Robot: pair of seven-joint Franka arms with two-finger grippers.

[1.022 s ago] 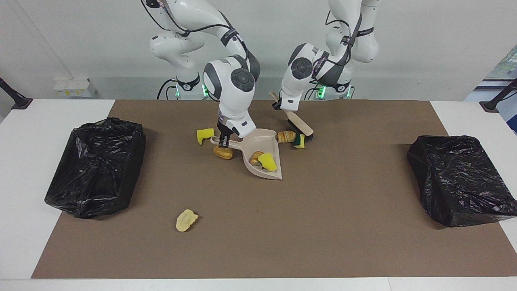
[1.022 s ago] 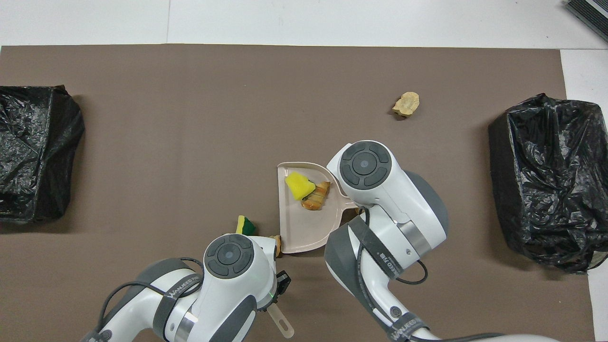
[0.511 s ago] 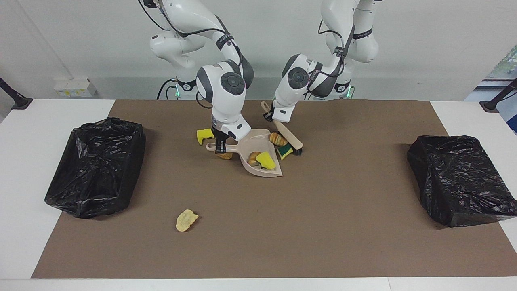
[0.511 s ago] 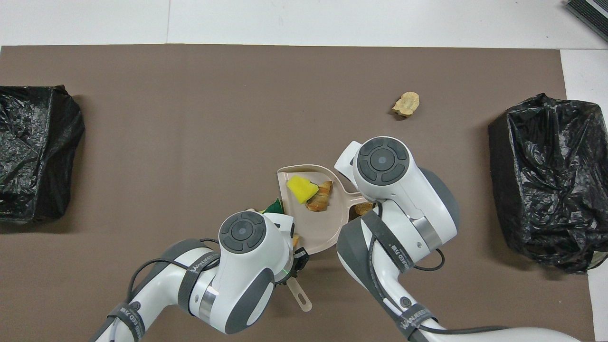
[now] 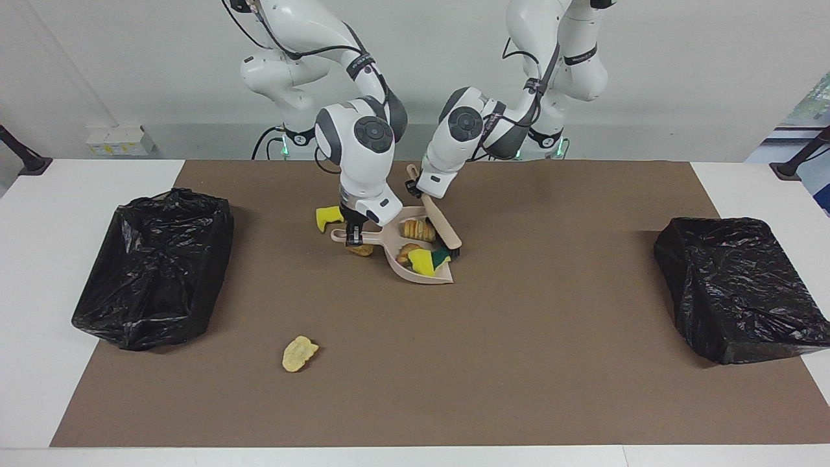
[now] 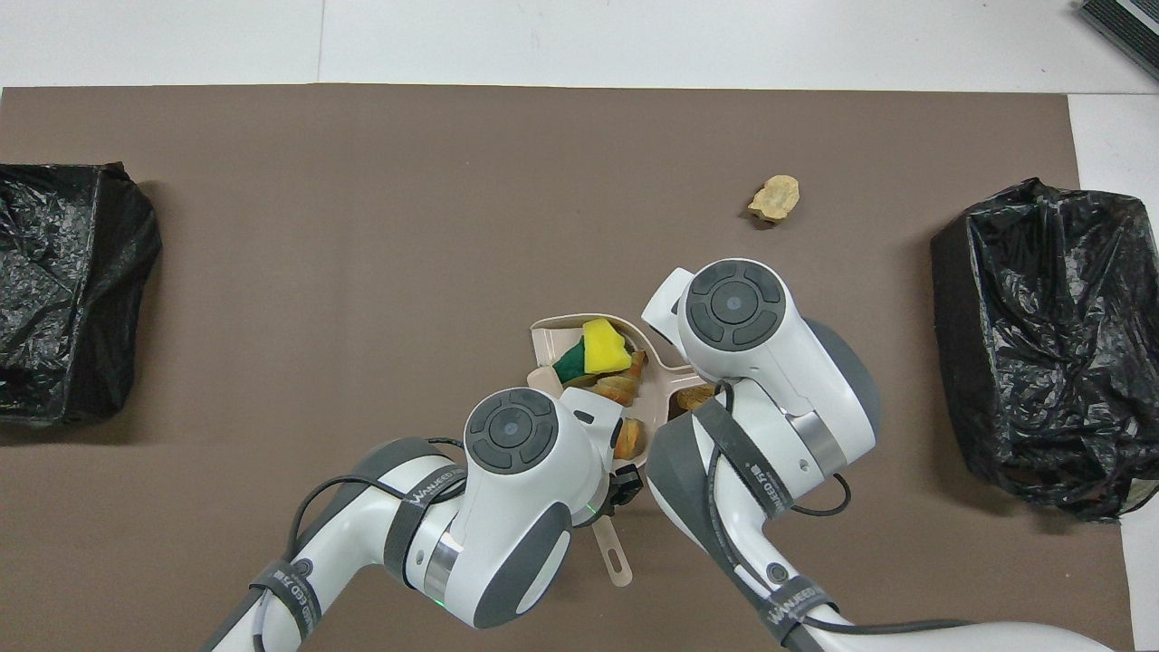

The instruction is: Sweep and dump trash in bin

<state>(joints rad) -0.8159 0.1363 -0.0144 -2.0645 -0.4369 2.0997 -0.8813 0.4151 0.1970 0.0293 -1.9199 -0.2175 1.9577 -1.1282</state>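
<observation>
We see the right claw (image 5: 353, 239) pinching the dustpan (image 5: 415, 266) by its handle, the pan resting on the brown mat (image 5: 519, 363) mid-table. The left claw (image 5: 412, 187) is clamped on the brush (image 5: 441, 227), whose bristle end sits at the pan's mouth. Trash (image 5: 418, 256) lies in the pan: a bread-like piece, a bright yellow sponge with a green face, and more brown scraps. A brown lump (image 5: 360, 250) sits beside the handle, a yellow chunk (image 5: 329, 217) nearer the robots than that. One pale lump (image 5: 299, 353) lies well apart, farther from the robots. Black-lined bins stand at the right arm's end (image 5: 152, 266) and the left arm's end (image 5: 739, 285) of the table (image 5: 39, 214).
</observation>
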